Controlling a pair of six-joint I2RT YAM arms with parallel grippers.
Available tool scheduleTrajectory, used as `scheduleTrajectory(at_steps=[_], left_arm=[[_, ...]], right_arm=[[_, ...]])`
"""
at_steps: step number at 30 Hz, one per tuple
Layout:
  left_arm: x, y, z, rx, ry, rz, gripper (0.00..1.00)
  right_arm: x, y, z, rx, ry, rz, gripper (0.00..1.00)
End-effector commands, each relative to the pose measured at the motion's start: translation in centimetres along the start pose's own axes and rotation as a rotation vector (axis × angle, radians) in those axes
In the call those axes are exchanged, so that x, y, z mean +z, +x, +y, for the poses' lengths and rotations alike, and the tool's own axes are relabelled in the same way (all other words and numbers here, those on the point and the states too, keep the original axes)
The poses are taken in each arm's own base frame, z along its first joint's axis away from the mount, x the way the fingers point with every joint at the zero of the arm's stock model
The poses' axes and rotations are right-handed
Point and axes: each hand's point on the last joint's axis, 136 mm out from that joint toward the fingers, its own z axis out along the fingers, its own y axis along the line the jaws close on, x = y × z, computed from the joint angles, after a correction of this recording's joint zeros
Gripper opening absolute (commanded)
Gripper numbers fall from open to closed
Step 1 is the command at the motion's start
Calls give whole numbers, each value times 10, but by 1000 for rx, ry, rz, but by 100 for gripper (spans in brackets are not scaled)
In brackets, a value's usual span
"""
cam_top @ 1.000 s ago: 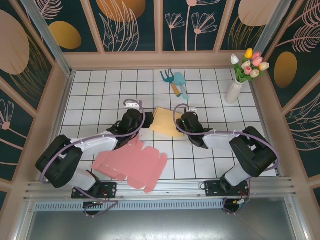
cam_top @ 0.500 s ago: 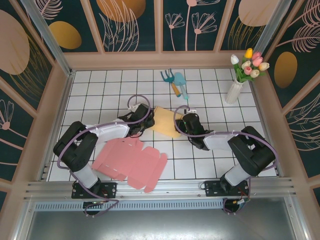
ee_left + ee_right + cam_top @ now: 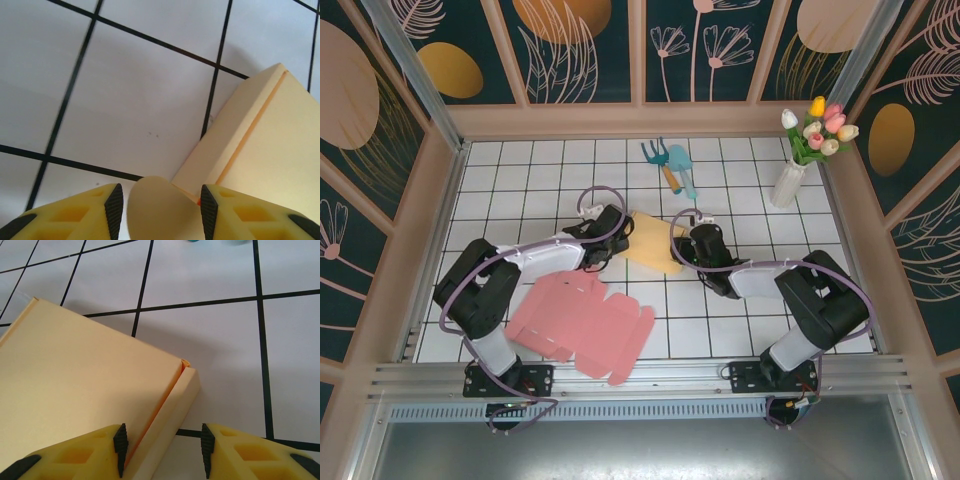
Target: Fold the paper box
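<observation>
Left of centre in the top view, the left gripper has its jaws apart astride a rounded flap of the yellow paper box; whether they pinch it I cannot tell. The box lies mid-frame on the white tiled table. Just right of it, the right gripper straddles its side edge, grip equally unclear.

Bright even light, soft shadows; wrist views sharp, btm edge blurry.
</observation>
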Motion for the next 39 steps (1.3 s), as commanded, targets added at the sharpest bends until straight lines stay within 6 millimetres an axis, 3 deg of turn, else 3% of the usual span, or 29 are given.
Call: scheduleTrajectory(at_steps=[1,3,8,16,18,19,20,23,39], left_arm=[[-20,-26,19,26,-114,-119,49],[-24,-29,14,39,-90,-127,50],[-17,-14,-22,59,78,-35,55],[-8,-5,-34,135,60,-34,67],[-8,-2,-36,158,53,-44,72],[-7,1,-37,174,54,-45,79],[-7,3,-39,189,57,-47,92],[-5,11,-45,252,76,-43,99],[5,28,-38,215,41,38,94]], right_arm=[[1,35,-23,-30,57,114,47],[1,36,-24,-31,57,116,47],[2,35,-23,-33,46,121,47],[1,36,-25,-38,43,125,47],[2,37,-25,-38,38,127,47],[2,37,-26,-38,37,128,47],[2,38,-26,-39,33,131,48],[3,40,-26,-37,21,137,48],[4,41,-24,-35,-2,143,48]])
